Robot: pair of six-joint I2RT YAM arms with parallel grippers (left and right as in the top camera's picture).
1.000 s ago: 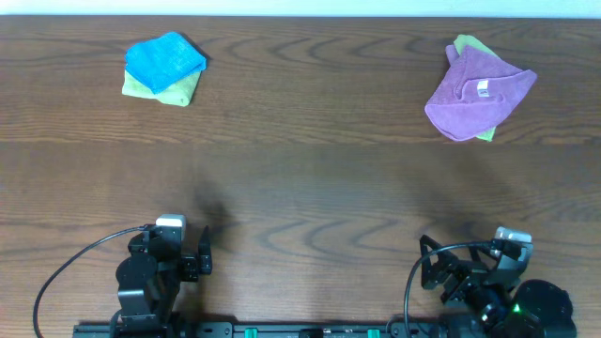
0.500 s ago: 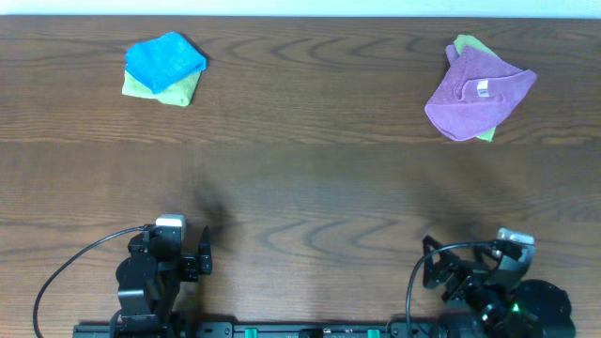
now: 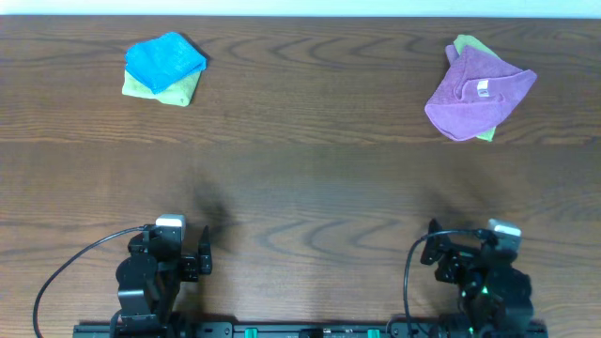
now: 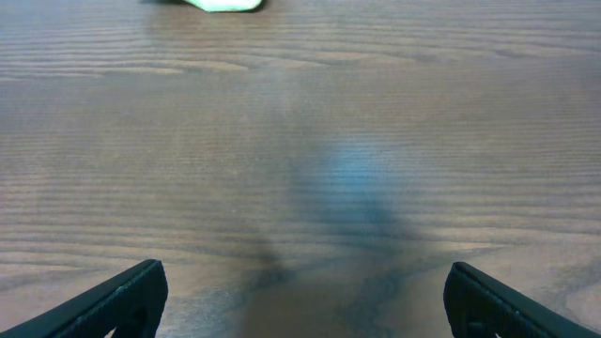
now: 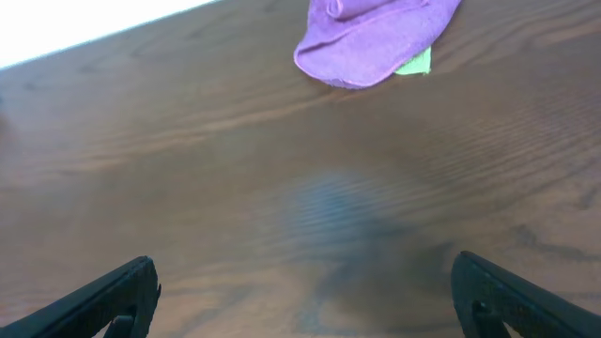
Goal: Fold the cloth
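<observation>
At the far left, close to the far edge of the table [image 3: 300,188]: the blue cloth [image 3: 165,58], lying on a light green cloth [image 3: 178,92] and touching it, well apart from both arms. At the far right, near the same edge: a purple cloth [image 3: 474,94] over a second green cloth [image 3: 465,44]. Between the two piles, and across the whole middle and near half, bare wood with wide room to move. At the near edge, left tool [image 4: 305,300] spread wide over bare table, holding nothing. Right tool [image 5: 310,300] likewise wide, gripping nothing, facing the purple cloth. Against half a second ago: a leftward swing of the right arm, now squared toward the far edge; no shift in the left arm or any cloth
</observation>
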